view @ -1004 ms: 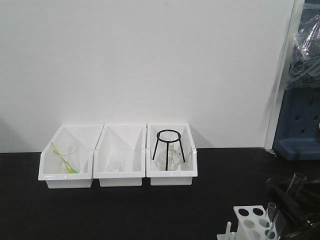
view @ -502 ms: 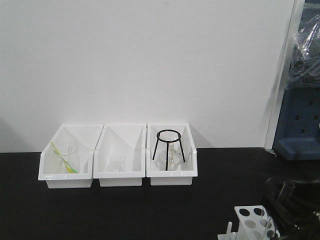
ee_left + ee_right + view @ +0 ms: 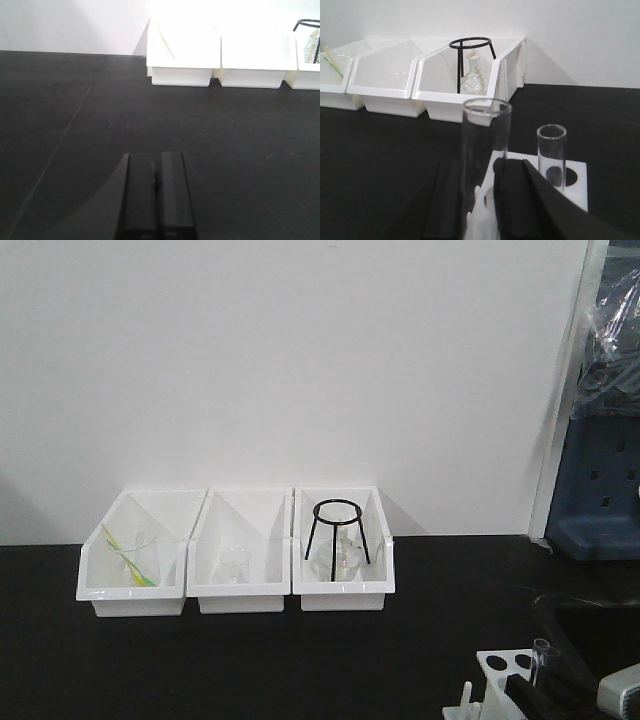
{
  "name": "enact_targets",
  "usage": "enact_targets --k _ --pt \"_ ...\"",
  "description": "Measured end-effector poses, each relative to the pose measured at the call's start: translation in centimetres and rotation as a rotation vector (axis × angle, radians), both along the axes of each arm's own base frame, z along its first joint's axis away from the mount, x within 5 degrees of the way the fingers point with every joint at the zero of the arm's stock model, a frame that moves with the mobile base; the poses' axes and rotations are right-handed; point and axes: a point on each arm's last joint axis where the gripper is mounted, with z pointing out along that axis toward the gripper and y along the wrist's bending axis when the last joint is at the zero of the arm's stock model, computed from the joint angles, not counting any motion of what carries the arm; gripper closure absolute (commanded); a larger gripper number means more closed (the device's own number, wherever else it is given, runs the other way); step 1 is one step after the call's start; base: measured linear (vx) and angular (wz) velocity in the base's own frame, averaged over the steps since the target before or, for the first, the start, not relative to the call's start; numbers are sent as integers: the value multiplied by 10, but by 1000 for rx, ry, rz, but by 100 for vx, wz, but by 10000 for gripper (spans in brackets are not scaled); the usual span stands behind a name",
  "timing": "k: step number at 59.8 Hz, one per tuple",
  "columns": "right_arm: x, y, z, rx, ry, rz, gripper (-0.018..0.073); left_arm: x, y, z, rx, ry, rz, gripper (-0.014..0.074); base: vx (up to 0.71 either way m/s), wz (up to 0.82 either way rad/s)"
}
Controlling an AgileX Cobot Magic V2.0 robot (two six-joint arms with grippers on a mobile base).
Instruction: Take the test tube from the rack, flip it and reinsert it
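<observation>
In the right wrist view a clear test tube [image 3: 485, 145] stands upright, rimmed mouth up, between my right gripper's fingers [image 3: 515, 200]. The right gripper [image 3: 479, 172] is shut on it, just in front of the white rack [image 3: 575, 182]. A second tube [image 3: 551, 152] stands in a rack hole behind. In the front view the rack [image 3: 497, 672] sits at the bottom right with one tube [image 3: 543, 655] showing and the dark gripper [image 3: 545, 702] beside it. My left gripper [image 3: 156, 160] hovers over bare black table, shut with nothing in it.
Three white bins [image 3: 131, 585] [image 3: 240, 585] [image 3: 343, 588] line the back wall, holding a beaker, a small beaker and a flask under a black ring tripod [image 3: 337, 530]. Blue equipment [image 3: 600, 500] stands at the far right. White pegs [image 3: 481, 220] rise at the rack's near side.
The right gripper has come down with the tilted tube from above the rack's right side to low beside the rack; the held tube's top has dropped lower in the front view.
</observation>
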Motion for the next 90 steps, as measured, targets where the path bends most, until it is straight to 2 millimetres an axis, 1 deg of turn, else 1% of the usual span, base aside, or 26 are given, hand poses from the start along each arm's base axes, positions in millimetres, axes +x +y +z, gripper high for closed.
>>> enact_targets --k 8,14,24,35,43,49,53,58,65,72,78,85,90 --pt "0 0 -2 0 7 2 551 0 0 0 0 0 0 603 0 0" --pt "0 0 -2 0 7 2 505 0 0 0 0 0 0 603 0 0" --pt "0 1 -2 -8 4 19 356 0 0 0 0 0 0 603 0 0" --pt "-1 3 -2 -15 3 42 157 0 0 0 0 0 0 603 0 0" --pt "-1 3 -2 -17 5 45 77 0 0 0 0 0 0 603 0 0" --pt "-2 3 1 -21 -6 45 67 0 0 0 0 0 0 603 0 0" --pt "-3 3 8 -24 -36 44 67 0 0 0 0 0 0 603 0 0" --pt "-5 4 21 -31 -89 44 69 0 0 0 0 0 0 603 0 0" --pt "-12 4 46 -45 -195 43 69 0 0 0 0 0 0 603 0 0" --pt "-27 5 79 -64 -329 24 69 0 0 0 0 0 0 603 0 0" --pt "-42 3 101 -80 -369 -13 78 0 0 0 0 0 0 603 0 0" --pt "-60 0 116 -89 -336 -75 122 0 0 0 0 0 0 603 0 0" --pt "-73 -2 121 -98 -286 -112 205 0 0 0 0 0 0 603 0 0"
